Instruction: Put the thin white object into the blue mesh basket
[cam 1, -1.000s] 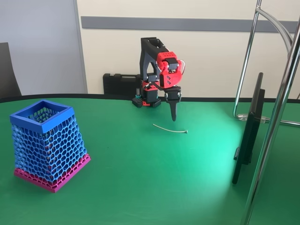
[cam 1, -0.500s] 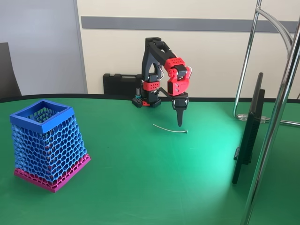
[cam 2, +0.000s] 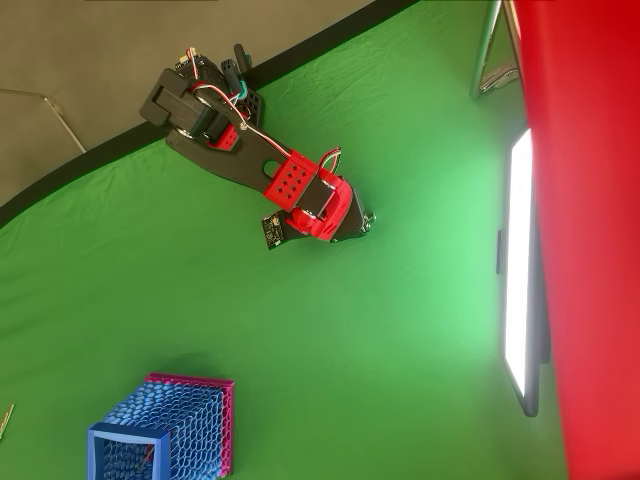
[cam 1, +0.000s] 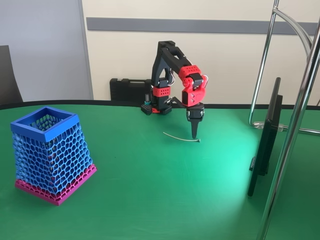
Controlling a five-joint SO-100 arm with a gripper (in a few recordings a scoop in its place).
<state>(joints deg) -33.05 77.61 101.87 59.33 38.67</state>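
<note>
In the fixed view the gripper point(cam 1: 194, 134) points straight down over the green table point(cam 1: 160, 190), its dark fingers reading as one narrow point, though they are part open, the gap hidden from this side. The tip sits just above the right end of the thin white object point(cam 1: 181, 137), near its small knob; whether it touches the strand cannot be told. The strand lies flat on the cloth, slightly curved, running from about 10 o'clock of the gripper tip toward the tip itself.

From the gripper the red and black arm point(cam 1: 172, 70) rises and folds back to its base at the table's far edge, at 11 o'clock of the gripper. In the overhead view the arm point(cam 2: 250, 160) hides the gripper and the strand.

The blue mesh basket point(cam 1: 50, 152) stands upright on its magenta base, well apart, at 8 o'clock of the gripper in the fixed view. In the overhead view the basket point(cam 2: 165, 430) sits at 7 o'clock of the arm.
</note>
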